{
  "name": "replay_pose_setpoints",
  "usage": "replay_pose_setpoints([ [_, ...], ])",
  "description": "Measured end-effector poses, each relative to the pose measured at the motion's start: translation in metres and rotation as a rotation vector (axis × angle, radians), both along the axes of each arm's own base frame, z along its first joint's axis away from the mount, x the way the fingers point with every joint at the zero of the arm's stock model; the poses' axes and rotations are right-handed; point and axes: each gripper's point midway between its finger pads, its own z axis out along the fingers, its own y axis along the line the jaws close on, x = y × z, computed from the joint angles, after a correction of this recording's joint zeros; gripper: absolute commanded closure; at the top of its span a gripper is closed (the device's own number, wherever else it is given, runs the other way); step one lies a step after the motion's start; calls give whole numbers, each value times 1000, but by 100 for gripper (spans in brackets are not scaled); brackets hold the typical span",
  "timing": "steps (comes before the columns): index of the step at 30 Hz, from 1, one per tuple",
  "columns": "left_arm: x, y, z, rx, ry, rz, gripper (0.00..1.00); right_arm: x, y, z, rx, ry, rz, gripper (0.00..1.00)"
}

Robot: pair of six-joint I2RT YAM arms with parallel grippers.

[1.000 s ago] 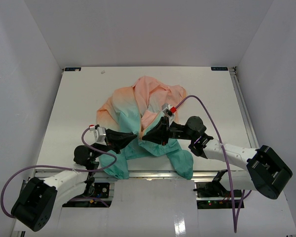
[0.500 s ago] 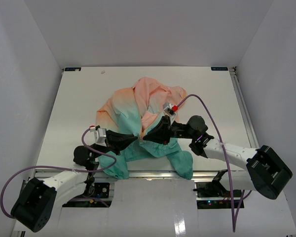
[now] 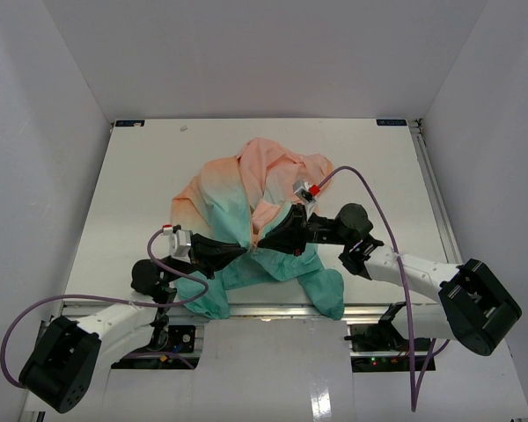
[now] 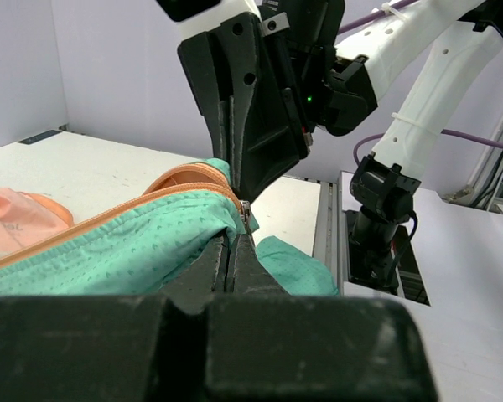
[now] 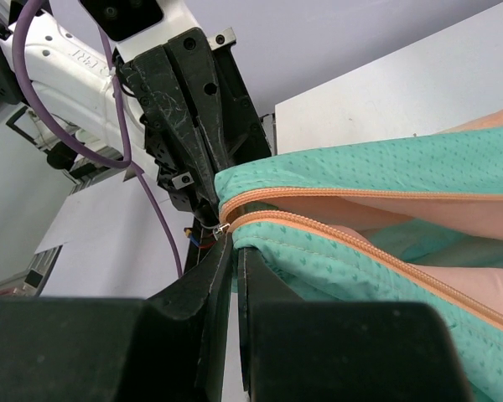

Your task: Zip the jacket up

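Both sets of fingers meet at the bottom of the zip, at the near end of the jacket [image 3: 246, 189] that lies bunched on the tabletop [image 3: 141, 176].

My left fingers [image 4: 218, 261] are clenched flat on the teal hem just below the zip's start, with no gap between them. My right fingers [image 5: 214, 280] are clenched too. The little metal slider [image 5: 224, 226] sits right at their tips, so I judge they have it pinched, though the tab itself is too small to be sure.

The orange zipper tracks [image 5: 335, 194] spread apart beyond the slider, so nothing is zipped yet.

To do this well, I'd anchor the hem with the left and pull it taut away from the right. Then I'd draw the slider straight along the tracks, low and slow. Slack fabric ahead of the right fingertips could bunch and jam.
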Motion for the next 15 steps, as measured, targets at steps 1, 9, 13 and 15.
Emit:
replay_pose_setpoints([
  [1, -1, -1, -1, 4, 2, -8, 100, 0, -1, 0, -2, 5, 1, 92],
  [9, -5, -5, -14, 40, 46, -58, 100, -1, -5, -10, -42, 43, 27, 92],
  [13, -7, -6, -16, 47, 50, -70, 100, -2, -5, -13, -58, 56, 32, 92],
  [15, -8, -6, -16, 49, 49, -73, 100, -2, -5, -13, -62, 56, 32, 92],
])
